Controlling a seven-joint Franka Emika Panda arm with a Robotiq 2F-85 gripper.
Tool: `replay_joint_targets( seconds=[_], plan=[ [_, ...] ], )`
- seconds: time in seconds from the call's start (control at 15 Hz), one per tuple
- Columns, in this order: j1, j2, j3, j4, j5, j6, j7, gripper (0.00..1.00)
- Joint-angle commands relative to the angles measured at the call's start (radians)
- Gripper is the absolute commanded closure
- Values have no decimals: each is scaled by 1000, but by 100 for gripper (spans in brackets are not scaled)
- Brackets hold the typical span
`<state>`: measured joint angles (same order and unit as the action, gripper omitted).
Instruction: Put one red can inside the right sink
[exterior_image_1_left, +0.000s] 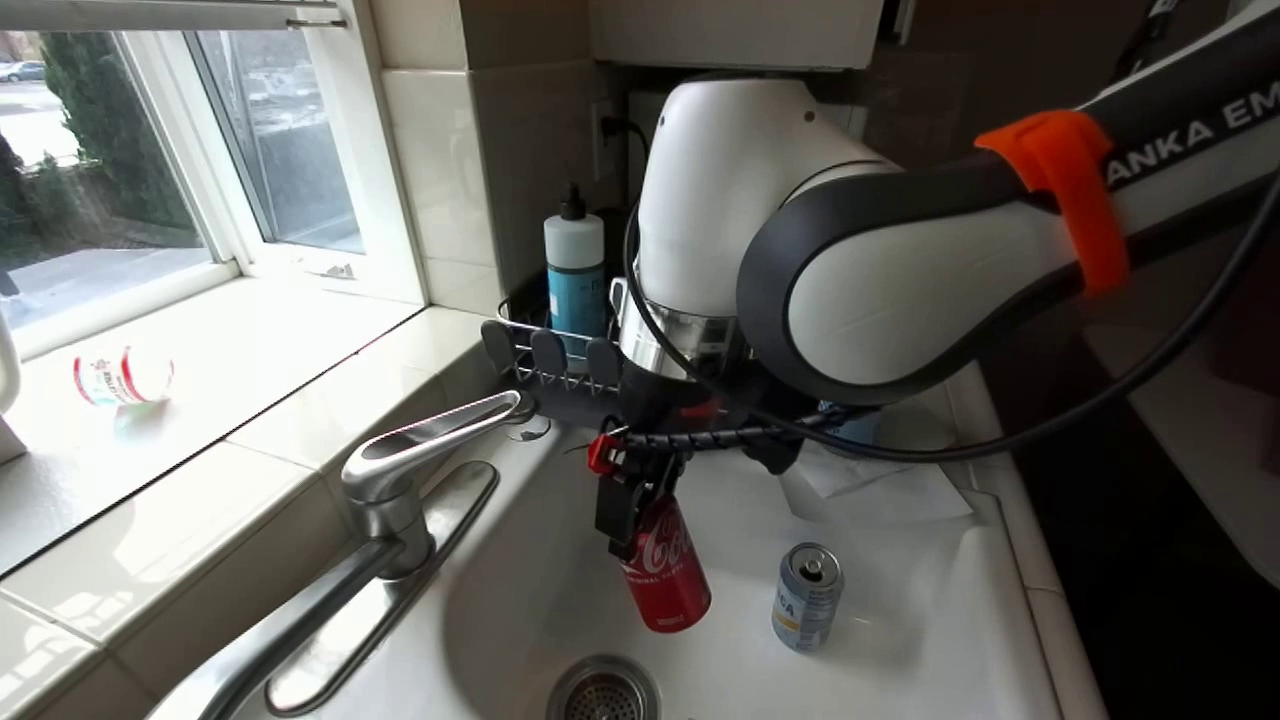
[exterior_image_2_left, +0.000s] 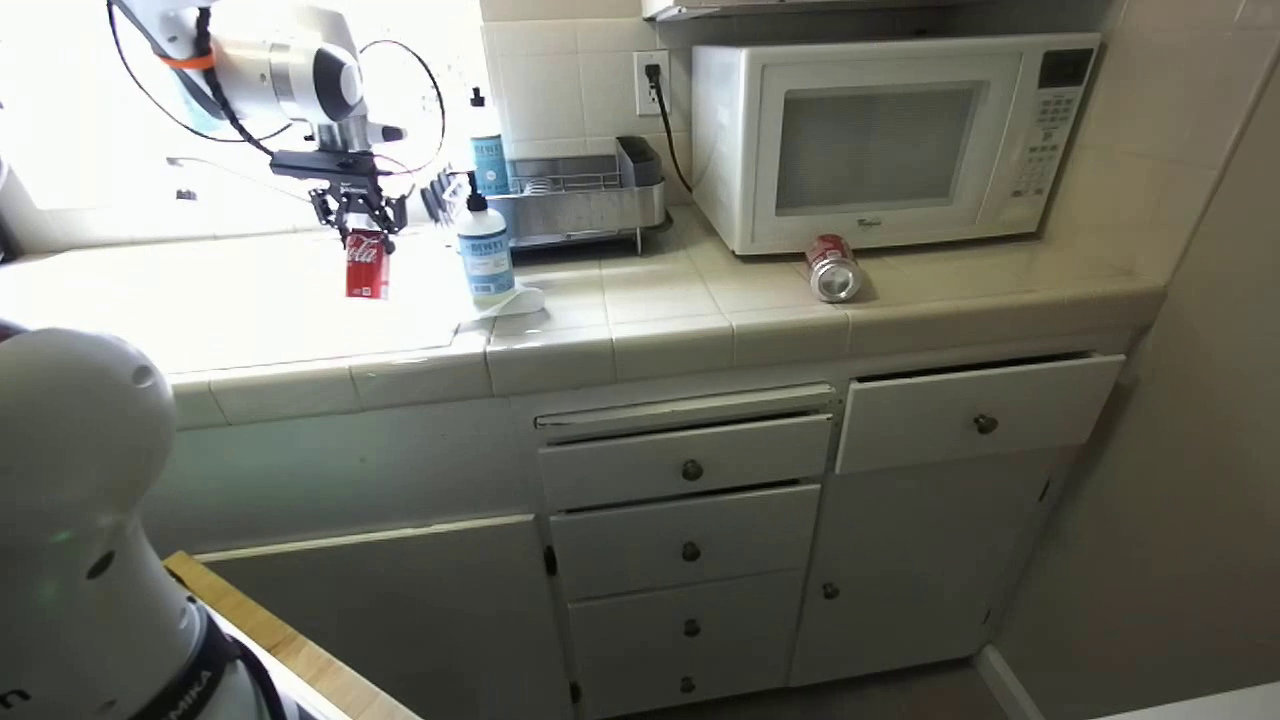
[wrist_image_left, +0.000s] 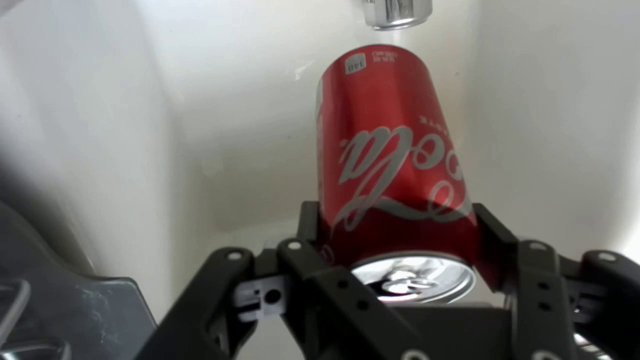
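Behind the front edge of the tiled bench (exterior_image_2_left: 660, 345), the gripper (wrist_image_left: 400, 227) is clamped on a red can (wrist_image_left: 382, 150) over the white sink (exterior_image_1_left: 930, 665) (a second can (exterior_image_2_left: 833, 268) lies near that edge, by the microwave (exterior_image_2_left: 870, 150)).

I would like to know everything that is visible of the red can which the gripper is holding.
The red can is a shiny, metal-looking cylinder with pale script reading Cola and a silver top with a pull tab; whether it is opened, I cannot tell. The gripper clasps it from two sides near the top. It hangs over the white sink, top end up, apparently tilted, its base seemingly touching nothing.
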<state>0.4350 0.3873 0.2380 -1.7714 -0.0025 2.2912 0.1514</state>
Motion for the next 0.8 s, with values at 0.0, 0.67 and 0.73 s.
replay_joint_targets(
  seconds=[0.0, 0.67, 0.73],
  plan=[
    [14, 36, -17, 16, -72, 23, 58, 53],
    [51, 54, -75, -148, -213, 383, 138, 53],
    [61, 58, -90, -168, -226, 421, 146, 53]
  ],
)
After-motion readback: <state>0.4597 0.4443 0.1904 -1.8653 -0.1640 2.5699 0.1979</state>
